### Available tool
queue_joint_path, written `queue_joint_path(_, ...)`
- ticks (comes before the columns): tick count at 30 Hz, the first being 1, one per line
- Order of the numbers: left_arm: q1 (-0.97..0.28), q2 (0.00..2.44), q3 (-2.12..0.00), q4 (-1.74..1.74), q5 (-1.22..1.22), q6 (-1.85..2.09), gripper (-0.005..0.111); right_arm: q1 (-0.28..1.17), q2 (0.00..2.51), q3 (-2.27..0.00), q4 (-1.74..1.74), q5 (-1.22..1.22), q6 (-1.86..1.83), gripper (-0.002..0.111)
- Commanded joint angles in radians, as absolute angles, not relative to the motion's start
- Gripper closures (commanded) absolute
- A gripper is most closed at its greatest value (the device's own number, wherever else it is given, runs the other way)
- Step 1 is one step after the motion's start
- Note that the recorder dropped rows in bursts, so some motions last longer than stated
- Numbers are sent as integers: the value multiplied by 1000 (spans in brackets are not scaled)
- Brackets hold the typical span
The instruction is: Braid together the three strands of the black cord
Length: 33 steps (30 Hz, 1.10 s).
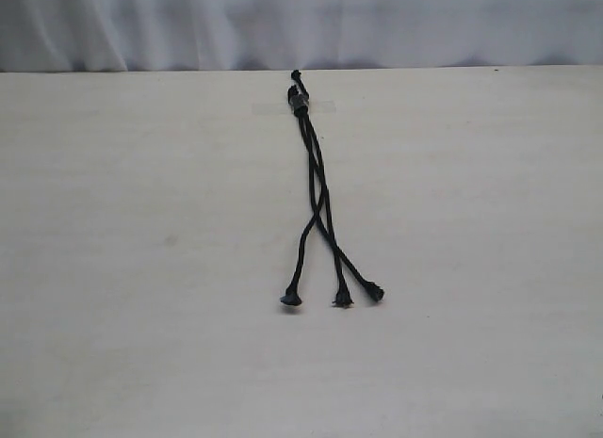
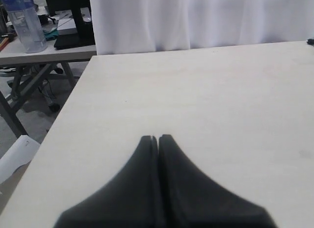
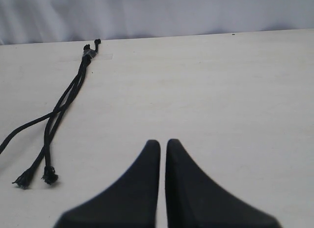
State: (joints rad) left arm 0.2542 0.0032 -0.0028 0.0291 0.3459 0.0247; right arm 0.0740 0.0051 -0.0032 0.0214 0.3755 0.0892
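The black cord (image 1: 314, 174) lies on the pale table, its bound, knotted end (image 1: 299, 99) at the far side. Its three strands run toward the near side, cross about halfway (image 1: 320, 207) and fan out to frayed knobs (image 1: 291, 297), (image 1: 342, 298), (image 1: 375, 292). Neither gripper shows in the exterior view. My right gripper (image 3: 163, 142) hovers over bare table, shut and empty, with the cord (image 3: 68, 98) off to one side; one strand (image 3: 10, 137) runs out of that view. My left gripper (image 2: 158, 138) is shut on nothing, over bare table far from the cord.
A strip of clear tape (image 1: 320, 106) crosses the cord's bound end. A white curtain (image 1: 301, 24) hangs behind the table. In the left wrist view the table's side edge (image 2: 59, 120) drops to the floor, with another table and a water bottle (image 2: 22, 22) beyond.
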Motion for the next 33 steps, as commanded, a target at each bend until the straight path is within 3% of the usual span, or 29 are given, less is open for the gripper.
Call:
queue_joint_path(1, 256, 0, 0, 26, 346, 24, 107, 79, 0, 0, 10, 360, 83, 104)
queue_joint_path(33, 256, 0, 0, 41, 339, 24, 107, 79, 0, 0, 10, 360, 83, 104)
